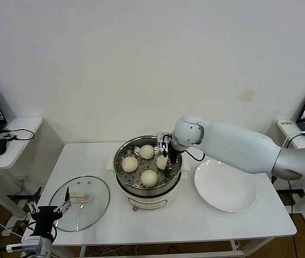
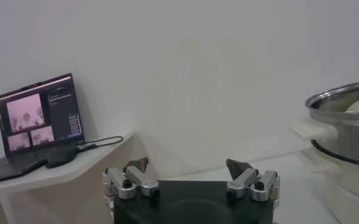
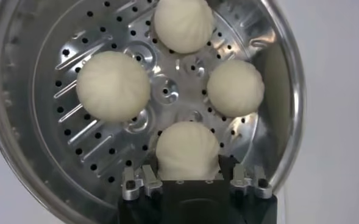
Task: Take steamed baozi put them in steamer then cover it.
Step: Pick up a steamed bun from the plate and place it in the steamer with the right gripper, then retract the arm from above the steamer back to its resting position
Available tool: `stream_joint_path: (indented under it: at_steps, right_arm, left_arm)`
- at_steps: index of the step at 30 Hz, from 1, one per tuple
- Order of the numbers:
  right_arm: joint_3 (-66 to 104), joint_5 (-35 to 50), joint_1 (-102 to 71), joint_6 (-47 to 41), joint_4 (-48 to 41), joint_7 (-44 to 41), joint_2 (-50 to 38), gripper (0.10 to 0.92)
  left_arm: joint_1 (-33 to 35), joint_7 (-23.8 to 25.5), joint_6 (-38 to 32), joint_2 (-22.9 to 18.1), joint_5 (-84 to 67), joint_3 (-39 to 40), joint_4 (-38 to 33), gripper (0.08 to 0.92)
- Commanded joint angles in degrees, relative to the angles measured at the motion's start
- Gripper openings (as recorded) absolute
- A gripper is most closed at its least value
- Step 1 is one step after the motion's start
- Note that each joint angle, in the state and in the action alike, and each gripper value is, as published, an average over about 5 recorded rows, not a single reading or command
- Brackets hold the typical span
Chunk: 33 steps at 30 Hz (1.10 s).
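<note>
steamer [image 3: 57, 176]: shiny perforated metal
steamed baozi [image 3: 113, 84]: smooth, matt dough
cover [image 1: 96, 207]: clear glossy glass
plate [image 1: 225, 189]: smooth glossy white
tabletop [image 1: 195, 217]: matt white

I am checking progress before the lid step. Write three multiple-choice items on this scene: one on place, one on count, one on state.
1. Where is the cover?
A. On the steamer
B. Flat on the table, left of the steamer
C. On the white plate

2. How many steamed baozi are in the steamer?
A. Two
B. Three
C. Four

3. How does the right claw stand?
A. Around a bun inside the basket
B. Parked off the table
C. Gripping the lid handle

Answers:
1. B: the lid lies by the table's left edge, near the open left claw.
2. C: the right wrist view shows four buns on the perforated floor.
3. A: its fingers flank the nearest bun.
</note>
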Motion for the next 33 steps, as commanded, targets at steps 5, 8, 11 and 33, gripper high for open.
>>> stream_joint_path:
  at_steps: [5,8,11,33]
  right_arm:
    - [5.29,0.76,3.51,0.37,7.81,-0.55,-7.85,0.798]
    - [8.83,2.36,2.43,0.68,12.78,2.83,-12.54,0.819]
    - [12.87,6.93,-1.44,1.22,18.18,12.65,-17.87,0.822]
    - [94.53,-5.95,-91.19,46.04,26.18,41.50,-4.99,0.823]
  left_arm:
    - [-0.25,-0.01,0.02,0.29,-0.44,-0.27,0.24,0.823]
    - [-0.32,-0.03,0.02,0.38,-0.59,-0.30,0.29,0.823]
    - [-0.31,-0.07,-0.02,0.46,-0.64,-0.28,0.40,0.823]
    - [-0.28,-2.90,1.91,-0.73,6.20,1.56,1.89,0.823]
